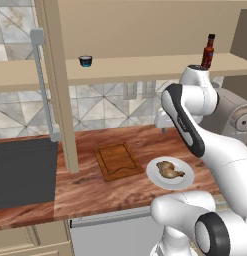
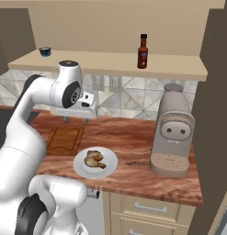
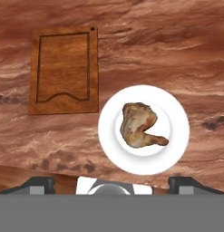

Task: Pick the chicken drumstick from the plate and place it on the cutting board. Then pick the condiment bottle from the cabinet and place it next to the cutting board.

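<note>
Hovering high above the bench (image 1: 120, 192), the claw (image 2: 74, 119) hangs with its jaws spread wide and nothing between them, looking straight down so the chicken drumstick (image 3: 140, 126) sits under it for a top-down grab. That drumstick lies in the middle of the white plate (image 3: 174, 149), close to the bench's front edge, bone end pointing away from the cutting board (image 3: 63, 70). The board lies bare just beside the plate, not touching it, so the carry looks short. Up on the cabinet (image 2: 110, 62) shelf stands the condiment bottle (image 2: 142, 51), upright, well apart from a small dark blue-rimmed cup (image 2: 45, 51) at the shelf's other end. A coffee machine (image 2: 172, 131) stands toward the bench's right end, clear of the plate. Nothing blocks the descent; the cabinet's vertical post (image 1: 60, 90) rises beside the board's far side
</note>
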Available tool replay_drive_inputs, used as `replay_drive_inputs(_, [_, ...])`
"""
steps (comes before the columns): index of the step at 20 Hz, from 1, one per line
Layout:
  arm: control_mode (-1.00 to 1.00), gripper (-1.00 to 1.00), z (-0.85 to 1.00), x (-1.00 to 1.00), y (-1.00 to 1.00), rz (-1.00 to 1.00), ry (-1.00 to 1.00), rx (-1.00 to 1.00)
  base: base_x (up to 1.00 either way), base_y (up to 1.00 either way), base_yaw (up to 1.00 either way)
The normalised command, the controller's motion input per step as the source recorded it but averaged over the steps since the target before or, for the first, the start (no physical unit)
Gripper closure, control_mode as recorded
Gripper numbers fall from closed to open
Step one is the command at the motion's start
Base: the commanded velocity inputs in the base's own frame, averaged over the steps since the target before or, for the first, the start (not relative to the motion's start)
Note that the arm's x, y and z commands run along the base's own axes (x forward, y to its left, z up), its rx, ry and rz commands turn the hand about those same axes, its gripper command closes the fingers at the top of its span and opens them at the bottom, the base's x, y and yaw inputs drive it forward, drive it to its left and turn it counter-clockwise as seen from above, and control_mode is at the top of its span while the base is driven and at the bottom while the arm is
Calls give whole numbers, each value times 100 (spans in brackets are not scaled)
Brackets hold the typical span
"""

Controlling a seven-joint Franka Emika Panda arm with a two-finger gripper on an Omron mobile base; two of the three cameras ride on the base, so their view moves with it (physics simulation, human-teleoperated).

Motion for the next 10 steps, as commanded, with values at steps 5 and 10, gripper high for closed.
replay_drive_inputs(5, [-100,-100,-20,-15,-6,6,4,-3,0,0,0])
replay_drive_inputs(10, [-100,-100,-20,-17,-7,7,3,-3,0,0,0])
